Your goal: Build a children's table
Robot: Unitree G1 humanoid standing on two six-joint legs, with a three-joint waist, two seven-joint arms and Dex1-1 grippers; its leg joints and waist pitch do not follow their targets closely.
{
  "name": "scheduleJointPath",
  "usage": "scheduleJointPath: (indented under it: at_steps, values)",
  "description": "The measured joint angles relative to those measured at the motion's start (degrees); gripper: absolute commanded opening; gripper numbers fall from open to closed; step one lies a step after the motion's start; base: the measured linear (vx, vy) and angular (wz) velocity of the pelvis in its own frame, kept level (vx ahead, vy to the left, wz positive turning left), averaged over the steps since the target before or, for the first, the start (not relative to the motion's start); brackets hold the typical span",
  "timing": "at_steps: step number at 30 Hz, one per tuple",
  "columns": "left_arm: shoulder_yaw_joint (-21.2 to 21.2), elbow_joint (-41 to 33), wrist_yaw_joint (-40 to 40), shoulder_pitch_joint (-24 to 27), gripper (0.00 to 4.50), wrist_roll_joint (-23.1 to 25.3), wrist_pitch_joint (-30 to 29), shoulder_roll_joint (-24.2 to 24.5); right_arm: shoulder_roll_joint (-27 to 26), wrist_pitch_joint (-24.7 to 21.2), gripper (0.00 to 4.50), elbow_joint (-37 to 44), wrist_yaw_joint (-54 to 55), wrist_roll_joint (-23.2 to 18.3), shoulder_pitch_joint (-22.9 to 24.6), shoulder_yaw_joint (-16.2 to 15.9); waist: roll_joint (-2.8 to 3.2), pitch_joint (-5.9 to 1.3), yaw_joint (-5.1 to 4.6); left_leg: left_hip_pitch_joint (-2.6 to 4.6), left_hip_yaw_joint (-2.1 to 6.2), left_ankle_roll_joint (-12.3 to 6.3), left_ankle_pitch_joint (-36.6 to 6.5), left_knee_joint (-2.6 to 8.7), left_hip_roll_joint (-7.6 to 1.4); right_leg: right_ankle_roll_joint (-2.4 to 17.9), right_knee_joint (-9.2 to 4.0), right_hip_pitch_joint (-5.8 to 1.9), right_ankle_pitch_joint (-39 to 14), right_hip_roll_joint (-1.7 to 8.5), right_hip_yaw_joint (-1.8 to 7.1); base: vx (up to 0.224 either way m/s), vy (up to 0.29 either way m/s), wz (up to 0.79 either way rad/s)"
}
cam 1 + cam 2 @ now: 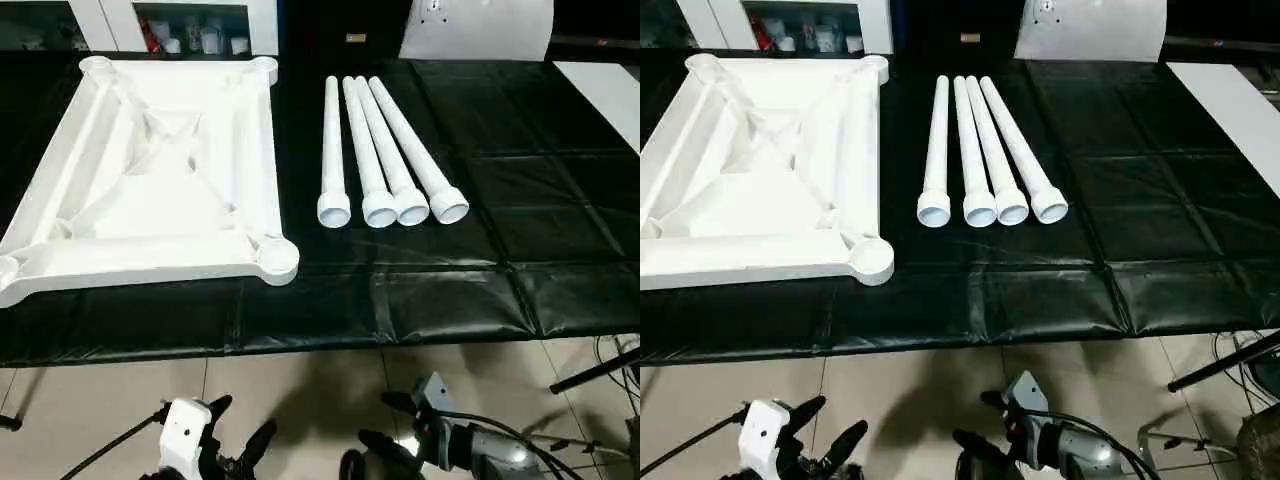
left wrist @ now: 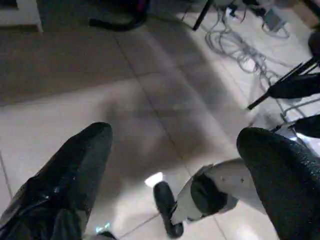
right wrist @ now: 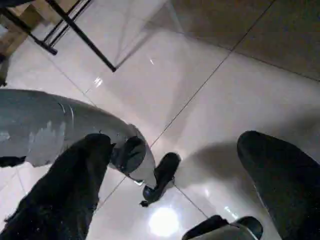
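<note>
The children's table lies in parts on a black sheet. Its white square top (image 1: 70,255) rests upside down at the left, with the X ribs and round corner sockets (image 1: 275,258) facing up. Several white tapered legs (image 1: 372,150) lie side by side to its right, wide ends toward me. Both grippers hang low over the tiled floor, well short of the sheet's near edge. My left gripper (image 1: 240,425) is open and holds nothing, as the left wrist view (image 2: 175,150) confirms. My right gripper (image 1: 385,425) is also open and holds nothing (image 3: 175,165).
The black sheet (image 1: 420,300) ends in a near edge above the tiled floor (image 1: 300,390). A white cabinet with glass doors (image 1: 265,25) stands at the back, with a white board (image 1: 480,28) to its right. A black stand leg (image 1: 595,370) and cables lie on the floor at right.
</note>
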State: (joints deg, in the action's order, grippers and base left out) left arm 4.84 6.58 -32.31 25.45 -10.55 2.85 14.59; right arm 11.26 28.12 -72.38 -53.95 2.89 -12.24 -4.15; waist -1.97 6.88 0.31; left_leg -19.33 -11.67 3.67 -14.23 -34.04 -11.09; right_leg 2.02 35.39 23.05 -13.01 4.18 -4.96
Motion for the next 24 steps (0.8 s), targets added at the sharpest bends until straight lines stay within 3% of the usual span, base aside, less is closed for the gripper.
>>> scheduleJointPath:
  at_steps: [4, 7, 9, 13, 16, 19, 21, 23, 24]
  values:
    - [-0.4, 8.0, 2.9, -3.6, 4.46, 1.8, -1.6, -0.2, 2.0, -5.4, 4.49, -0.5, 9.3, 3.4, -0.9, -1.6, 0.01, -0.10, 0.01, 0.18, 0.00, 0.00, 0.0, -0.12, 0.02, 0.0, 0.20, -0.08, 0.0, 0.01, 0.07, 0.000, 0.000, 0.00]
    - [-1.7, 23.1, 9.0, -10.4, 4.46, 3.7, -1.3, -2.8, 2.4, -10.1, 4.49, -1.0, 18.4, 4.2, -0.7, -1.2, 0.00, -0.32, 0.25, 0.29, -0.01, 0.03, 0.0, -0.32, 0.05, 0.0, 0.53, -0.10, 0.0, 0.04, 0.14, 0.000, 0.000, 0.00]
    - [-2.6, 31.9, 12.5, -15.1, 4.46, 4.2, -0.2, -4.1, 1.9, -13.1, 4.49, -1.7, 22.4, 2.3, -0.2, 1.3, -0.31, -0.65, 0.23, 0.33, 0.03, 0.03, 0.0, -0.43, 0.03, 0.0, 0.65, -0.17, 0.0, 0.03, 0.13, 0.000, 0.000, 0.00]
    - [-2.8, 34.7, 14.4, -16.5, 4.46, 4.8, 0.1, -3.7, 0.8, -17.2, 4.49, -2.9, 28.5, -1.4, 1.1, 5.4, -0.53, -1.40, 0.04, 0.36, 0.07, 0.08, 0.0, -0.48, 0.02, 0.1, 0.69, -0.22, 0.0, 0.04, 0.15, 0.000, 0.000, 0.00]
    - [-2.8, 38.2, 15.1, -19.3, 4.46, 5.8, -1.4, -3.6, -0.5, -19.6, 4.49, -3.2, 32.7, -3.8, 1.3, 8.1, -0.24, -1.88, 0.23, 0.34, 0.06, 0.09, 0.0, -0.56, 0.06, 0.1, 0.74, -0.23, 0.0, 0.08, 0.16, 0.000, 0.000, 0.00]
    - [-2.7, 43.3, 15.3, -23.1, 4.46, 7.0, -1.0, -4.2, -1.2, -21.7, 4.49, -3.0, 35.1, -4.4, 1.0, 8.3, 0.20, -2.46, 0.33, 0.17, 0.09, -0.13, 0.2, -0.83, 0.06, 0.1, 0.78, -0.14, 0.3, 0.08, 0.16, 0.000, 0.000, 0.00]
    - [-2.7, 45.9, 15.7, -24.5, 4.46, 7.3, 0.1, -4.7, -1.2, -22.6, 4.49, -2.4, 36.0, -4.2, 0.8, 8.3, 0.40, -3.24, 0.27, -1.01, 0.14, -1.09, 0.6, -1.40, 0.09, 0.2, 0.87, 0.68, 0.7, 0.10, 0.08, 0.000, 0.000, 0.00]
    - [-2.7, 46.7, 16.2, -25.3, 4.46, 7.4, 0.4, -5.0, -1.2, -23.0, 4.49, -1.8, 36.7, -4.1, 0.7, 8.2, 0.14, -3.98, 0.10, -2.79, 0.31, -3.27, 0.7, -2.48, 0.11, 0.1, 0.92, 2.24, 1.6, 0.16, -0.19, -0.058, 0.008, 0.03]
    - [-2.7, 46.7, 16.4, -25.4, 4.46, 7.4, 0.5, -5.2, -1.2, -23.0, 4.49, -1.8, 36.9, -4.1, 0.7, 8.2, 0.01, -4.09, 0.07, -3.31, 0.41, -3.95, 0.9, -2.67, 0.10, 0.3, 0.73, 2.53, 2.0, 0.16, -0.33, -0.090, 0.003, 0.04]
